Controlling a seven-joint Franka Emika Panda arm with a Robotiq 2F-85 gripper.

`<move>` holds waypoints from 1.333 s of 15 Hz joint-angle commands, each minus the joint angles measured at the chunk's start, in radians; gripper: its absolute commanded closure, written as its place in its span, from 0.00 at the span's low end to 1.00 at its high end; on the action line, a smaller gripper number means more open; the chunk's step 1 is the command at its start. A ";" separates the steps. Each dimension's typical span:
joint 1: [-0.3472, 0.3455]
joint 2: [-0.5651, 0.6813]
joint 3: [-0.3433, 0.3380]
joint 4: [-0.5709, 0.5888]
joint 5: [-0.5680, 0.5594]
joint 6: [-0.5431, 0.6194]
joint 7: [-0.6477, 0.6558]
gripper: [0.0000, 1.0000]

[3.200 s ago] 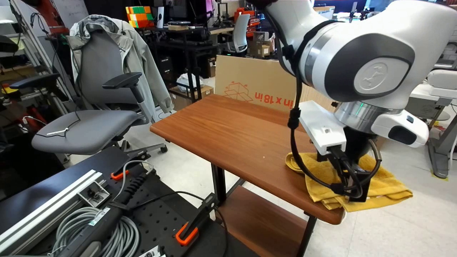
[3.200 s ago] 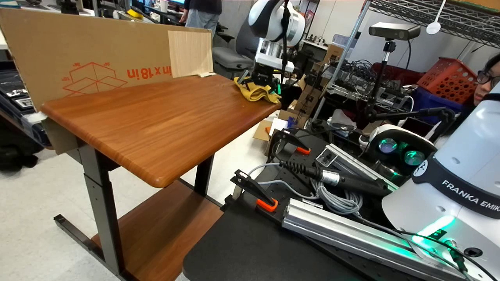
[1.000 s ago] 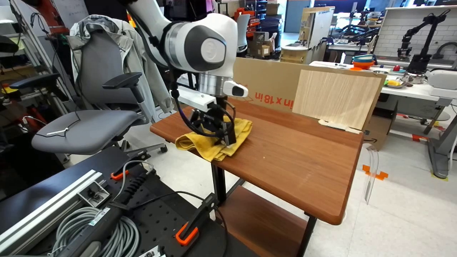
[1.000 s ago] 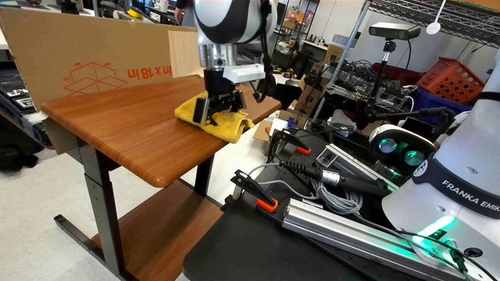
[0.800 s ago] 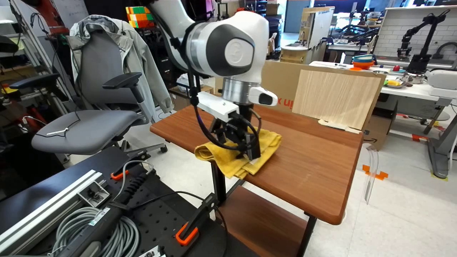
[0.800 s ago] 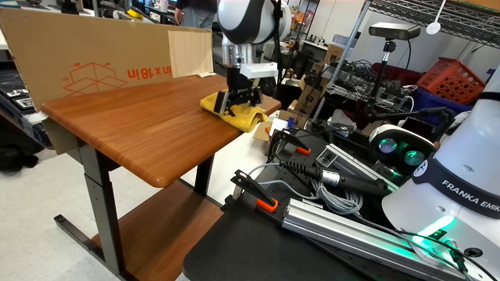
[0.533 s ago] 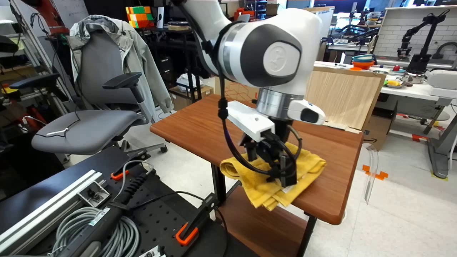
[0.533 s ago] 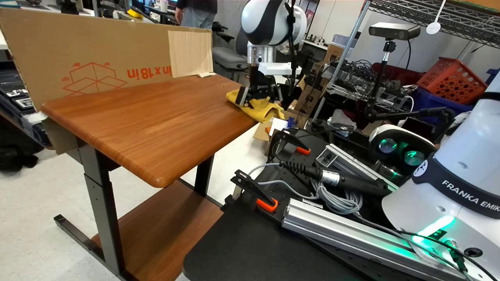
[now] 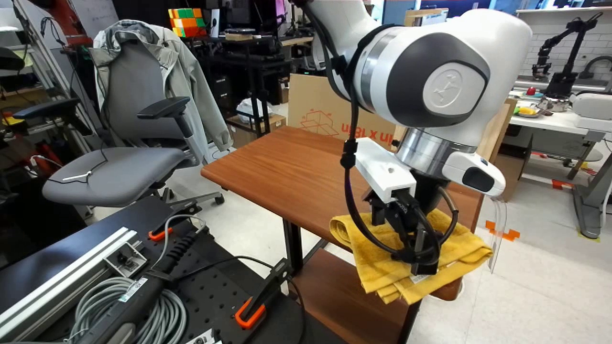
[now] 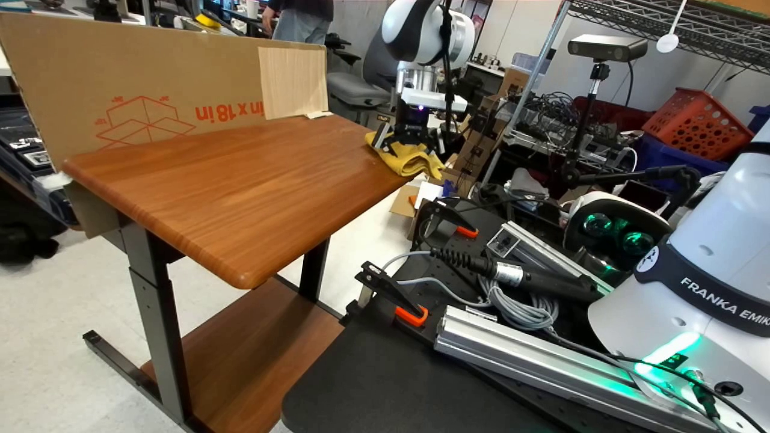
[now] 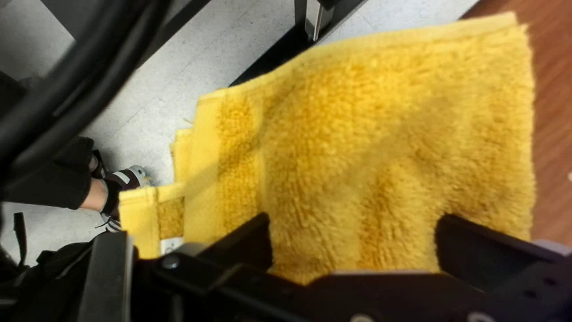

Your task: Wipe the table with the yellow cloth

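Observation:
The table (image 9: 287, 177) is a reddish-brown wood-grain top on a black frame, in both exterior views (image 10: 240, 180) and at the wrist view's right edge (image 11: 554, 147). The yellow cloth (image 9: 380, 272) lies folded near the table's front corner, and part of it overhangs the near edge. It also shows in an exterior view (image 10: 415, 163) and fills much of the wrist view (image 11: 357, 134). My gripper (image 9: 400, 243) points down onto the cloth, fingers spread wide in the wrist view (image 11: 353, 219), with cloth surface between them. The finger ends sink against the cloth.
A cardboard sheet (image 10: 150, 66) and a pale plywood board (image 10: 295, 84) stand along the table's back edge. A black bench (image 10: 373, 373) with clamps, cables and an aluminium rail (image 10: 529, 355) stands near the robot base. A grey chair (image 9: 114, 172) is beyond the table's end.
3.2 s ago, gripper and cloth were at the table's right end; 1.0 s ago, towards the chair end. Since then both have slid right along the near edge, the cloth staying under the gripper.

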 commanded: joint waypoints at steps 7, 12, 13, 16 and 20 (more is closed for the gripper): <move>0.141 0.130 0.122 0.266 0.067 0.003 0.148 0.00; 0.221 0.054 0.177 0.209 0.066 0.049 0.128 0.00; 0.233 0.011 0.186 0.178 0.065 0.073 0.121 0.00; 0.254 -0.113 0.202 0.095 0.068 0.157 0.105 0.00; 0.256 -0.314 0.212 -0.037 0.074 0.253 0.080 0.00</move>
